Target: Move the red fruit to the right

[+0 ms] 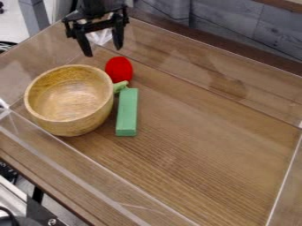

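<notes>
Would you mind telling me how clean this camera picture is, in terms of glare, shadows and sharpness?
In the camera view, the lighting is soft and even; pale glare streaks lie across the clear walls of the enclosure and the wooden table. Shadows are faint, just a dark rim under the wooden bowl and green block. The red fruit reads clearly; the open gripper looks slightly soft, and the whole frame is coarse.
</notes>
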{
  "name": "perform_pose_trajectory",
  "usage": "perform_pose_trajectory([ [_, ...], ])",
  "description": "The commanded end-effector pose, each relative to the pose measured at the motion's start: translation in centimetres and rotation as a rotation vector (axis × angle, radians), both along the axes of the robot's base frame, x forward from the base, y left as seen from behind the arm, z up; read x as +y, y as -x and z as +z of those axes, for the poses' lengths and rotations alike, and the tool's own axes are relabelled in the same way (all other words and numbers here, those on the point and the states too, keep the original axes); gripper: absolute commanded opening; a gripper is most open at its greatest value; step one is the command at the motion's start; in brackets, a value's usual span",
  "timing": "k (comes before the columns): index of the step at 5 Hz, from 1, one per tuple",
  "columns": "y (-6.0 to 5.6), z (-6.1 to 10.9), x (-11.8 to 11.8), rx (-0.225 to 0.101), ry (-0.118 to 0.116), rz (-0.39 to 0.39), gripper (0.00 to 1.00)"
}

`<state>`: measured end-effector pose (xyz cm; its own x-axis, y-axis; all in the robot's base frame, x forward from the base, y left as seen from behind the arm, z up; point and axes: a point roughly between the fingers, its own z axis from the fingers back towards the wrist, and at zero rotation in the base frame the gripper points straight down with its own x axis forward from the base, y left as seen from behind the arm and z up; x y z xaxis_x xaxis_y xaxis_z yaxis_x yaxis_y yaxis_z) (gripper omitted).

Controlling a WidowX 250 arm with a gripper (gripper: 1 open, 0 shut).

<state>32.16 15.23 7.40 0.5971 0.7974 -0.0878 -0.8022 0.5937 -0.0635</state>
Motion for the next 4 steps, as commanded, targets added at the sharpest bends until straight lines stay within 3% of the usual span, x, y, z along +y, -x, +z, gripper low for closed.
perform_pose_trajectory([
  [1,-0.3,1.2,-0.2,-0.060,-0.014,-0.013,1.00],
  [3,-0.3,0.5,-0.8,-0.117,0.004,0.051,1.00],
  [4,-1.1,1.1,-2.2,-0.146,0.020,0.045,1.00],
])
